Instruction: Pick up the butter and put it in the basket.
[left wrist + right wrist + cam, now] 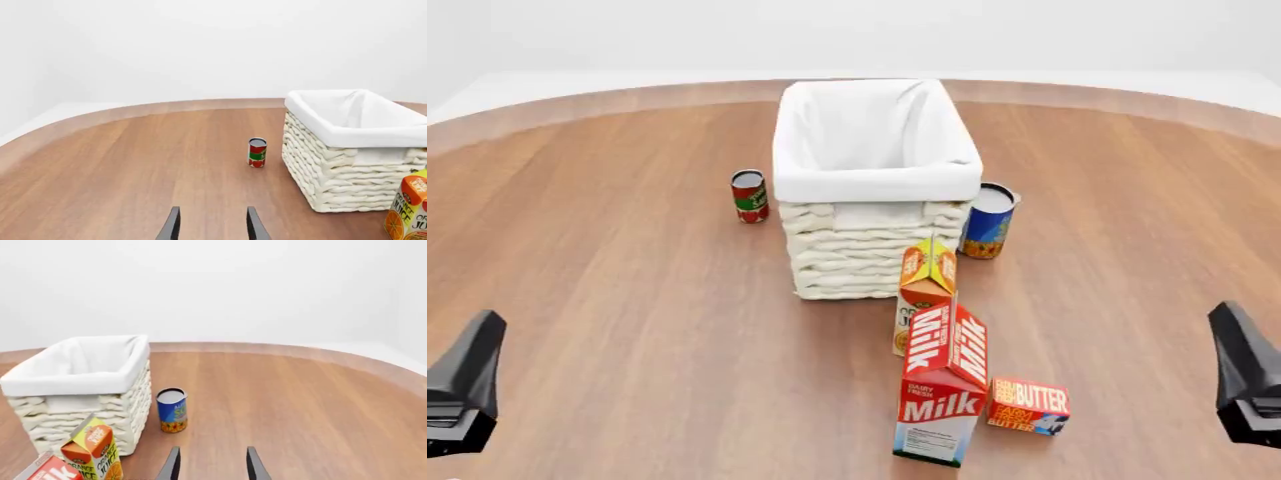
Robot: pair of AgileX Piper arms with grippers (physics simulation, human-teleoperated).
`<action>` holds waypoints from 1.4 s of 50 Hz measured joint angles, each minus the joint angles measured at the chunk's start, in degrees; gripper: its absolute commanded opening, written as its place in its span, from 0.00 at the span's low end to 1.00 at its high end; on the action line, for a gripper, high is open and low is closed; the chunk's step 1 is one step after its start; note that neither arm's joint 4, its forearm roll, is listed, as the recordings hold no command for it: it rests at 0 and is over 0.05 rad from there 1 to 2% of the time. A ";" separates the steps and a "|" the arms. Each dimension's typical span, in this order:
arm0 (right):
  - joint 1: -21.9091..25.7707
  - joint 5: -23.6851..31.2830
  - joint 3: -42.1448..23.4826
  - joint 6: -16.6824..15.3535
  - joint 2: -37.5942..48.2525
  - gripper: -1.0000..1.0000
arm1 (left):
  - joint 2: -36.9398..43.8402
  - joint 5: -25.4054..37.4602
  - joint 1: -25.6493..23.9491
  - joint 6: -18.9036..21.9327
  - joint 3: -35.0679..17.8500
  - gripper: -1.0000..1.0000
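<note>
Butter [1029, 405] lies flat on the table [627, 300], white lettering up, forward and well to the left of the right gripper [1244, 375], which hangs at the near right edge of the front view; no contact between them. Milk carton [944, 385] stands upright just beside the butter on the side away from that gripper, nearly touching it. Juice carton [926, 285] stands directly behind the milk, close against the basket's near wall. Basket [874, 250] sits mid-table, farther forward than both grippers and roughly between them, liner folded over the rim, nothing visible inside. Blue can [989, 220] stands upright just beside the basket's right wall, ahead and left of the right gripper. Red can [749, 195] stands upright near the basket's left wall, a little apart from it, ahead and right of the left gripper [465, 385]. Right wrist view: right gripper [210, 465] fingers parted with bare table between them, nothing held; blue can [173, 410], basket [80, 395] and juice carton [93, 450] ahead of it. Left wrist view: left gripper [212, 225] likewise spread wide and holding nothing; red can [257, 152] straight ahead of the fingers, basket [347, 165] beyond to one side, juice carton [408, 210] at the frame edge. Both grippers well apart from every object.
</note>
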 measured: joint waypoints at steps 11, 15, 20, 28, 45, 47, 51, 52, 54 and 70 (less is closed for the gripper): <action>1.47 1.80 -2.02 -1.35 -0.46 1.00 | 0.00 0.00 0.00 0.00 0.00 1.00; 2.20 2.59 -2.99 -2.69 -0.63 1.00 | 0.00 0.00 0.00 0.00 0.00 1.00; 4.85 4.72 -4.94 -4.22 -0.47 1.00 | 0.00 0.00 0.00 0.00 0.00 1.00; 12.95 8.18 -7.17 -10.24 2.67 1.00 | 0.00 0.00 0.00 0.00 0.00 1.00; 26.51 15.24 -14.14 -21.53 13.85 1.00 | 0.00 0.00 0.00 0.00 0.00 1.00; 27.81 16.15 -15.27 -22.82 15.32 1.00 | 0.00 0.00 0.00 0.00 0.00 1.00; 30.37 18.01 -17.51 -25.44 18.72 1.00 | 0.00 0.00 0.00 0.00 0.00 1.00; 31.22 18.53 -18.00 -26.14 19.43 1.00 | 0.00 0.00 0.00 0.00 0.00 1.00; 33.40 19.60 -18.75 -27.82 20.43 1.00 | 0.00 0.00 0.00 0.00 0.00 1.00; 50.12 29.14 -22.08 -37.78 26.32 1.00 | 0.00 0.00 0.00 0.00 0.00 1.00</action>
